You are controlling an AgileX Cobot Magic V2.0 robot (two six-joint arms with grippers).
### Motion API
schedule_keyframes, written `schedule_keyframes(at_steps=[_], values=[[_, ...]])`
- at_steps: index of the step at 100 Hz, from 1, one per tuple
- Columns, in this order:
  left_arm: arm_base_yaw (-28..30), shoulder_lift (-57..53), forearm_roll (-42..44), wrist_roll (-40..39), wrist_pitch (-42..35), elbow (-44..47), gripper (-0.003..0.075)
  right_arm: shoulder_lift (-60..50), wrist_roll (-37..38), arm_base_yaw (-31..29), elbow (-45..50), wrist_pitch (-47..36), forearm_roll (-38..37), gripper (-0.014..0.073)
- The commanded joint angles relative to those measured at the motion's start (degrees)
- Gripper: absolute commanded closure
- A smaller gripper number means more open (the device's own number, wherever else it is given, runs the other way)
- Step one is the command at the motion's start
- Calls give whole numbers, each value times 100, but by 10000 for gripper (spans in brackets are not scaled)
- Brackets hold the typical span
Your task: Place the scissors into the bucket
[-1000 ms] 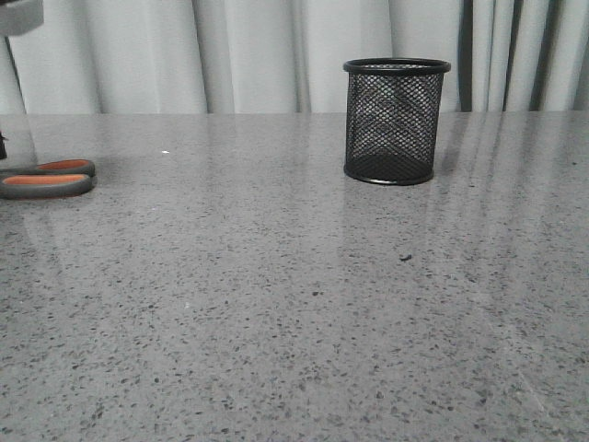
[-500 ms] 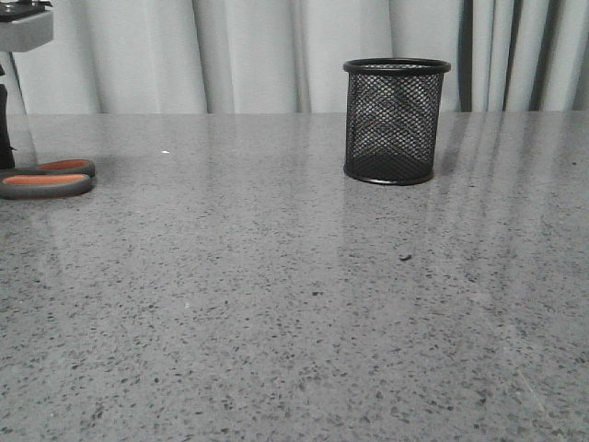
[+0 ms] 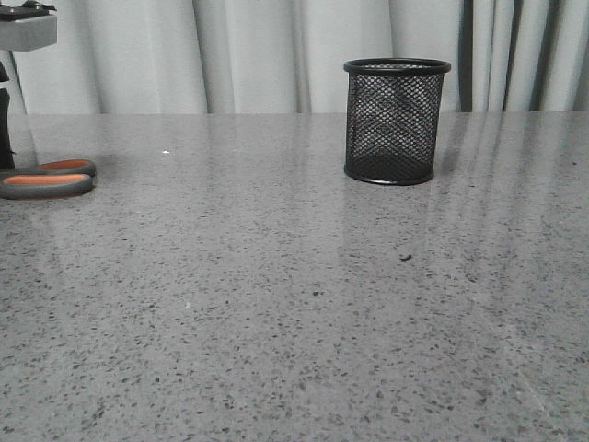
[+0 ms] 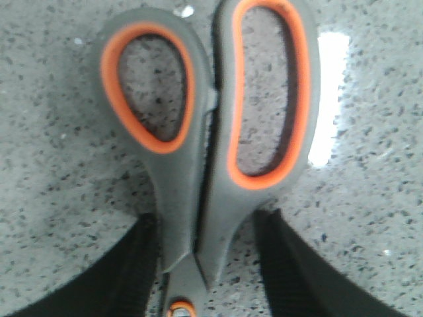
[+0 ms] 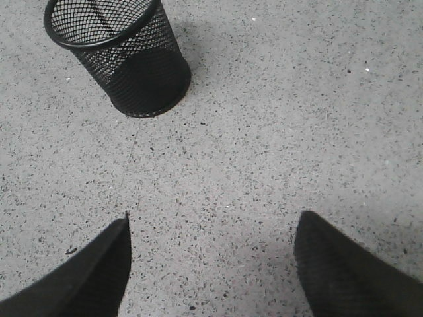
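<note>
The scissors [image 3: 48, 179] lie flat at the table's far left; only their grey, orange-lined handle loops show in the front view. In the left wrist view my left gripper [image 4: 206, 228] is open and set astride the scissors [image 4: 198, 119] at the neck just below the loops. One finger [image 4: 132, 264] is against the handle and the other stands a little apart. The blades are hidden. The black mesh bucket [image 3: 397, 121] stands upright at the back, right of centre. My right gripper [image 5: 211, 264] is open and empty above bare table, short of the bucket [image 5: 119, 59].
The grey speckled table [image 3: 294, 304] runs across the whole view, with pale curtains behind it. Part of my left arm [image 3: 26, 29] shows at the front view's left edge, above the scissors.
My left arm has shifted slightly right and down over the scissors, and a dark finger now shows beside the handles. The scissors and the bucket have not moved.
</note>
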Motion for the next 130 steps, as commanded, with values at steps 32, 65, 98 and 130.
schedule_keyframes(at_steps=[32,65,98,130], values=[[-8,-199,-370,-156,57,-86,727,-10,-78,22,-197,-284,23,130],[-224,-1244,-439,-622,57,-406,727,-10,-95,22,-197,-296,147,130],[-1850,-2293,-247,-1567,47,-928,730,-10,-2075,22,-222,-246,3335,130],[-3423,-2428,436,-2644,-106,-1395,730,339,-3279,22,-987,555,5432,130]])
